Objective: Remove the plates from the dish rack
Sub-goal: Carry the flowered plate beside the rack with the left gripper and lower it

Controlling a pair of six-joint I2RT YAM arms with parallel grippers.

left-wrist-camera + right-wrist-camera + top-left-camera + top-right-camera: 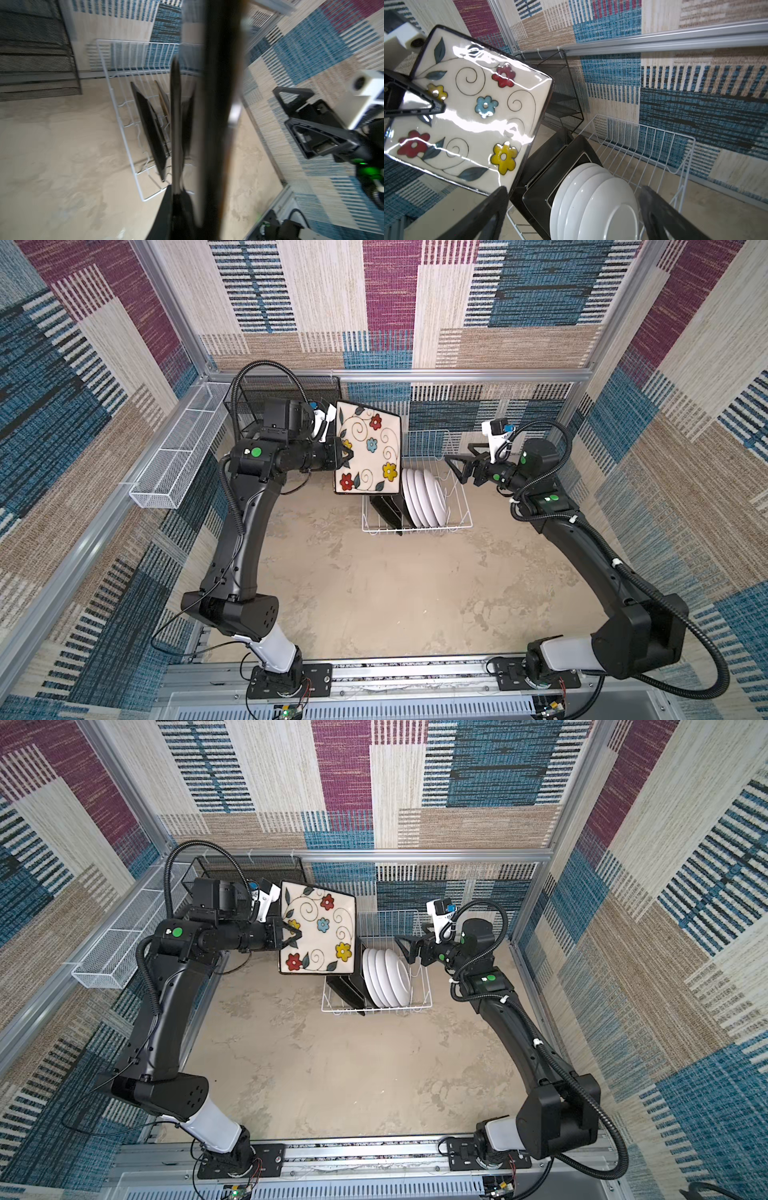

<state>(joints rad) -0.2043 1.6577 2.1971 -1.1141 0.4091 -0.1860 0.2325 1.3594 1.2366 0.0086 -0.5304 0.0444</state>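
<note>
One flowered plate (368, 448) aloft, six in the rack (457, 526).
Left gripper (347, 454) clamps the plate's edge, holding it tilted above the rack's left end. The right gripper (455, 470) hangs wide open over the right end. The right wrist view shows the flowered face, two black-backed squares (550, 166) and four white rounds (591, 197). The left wrist view catches the held plate edge-on and blurred, hiding the rounds.
</note>
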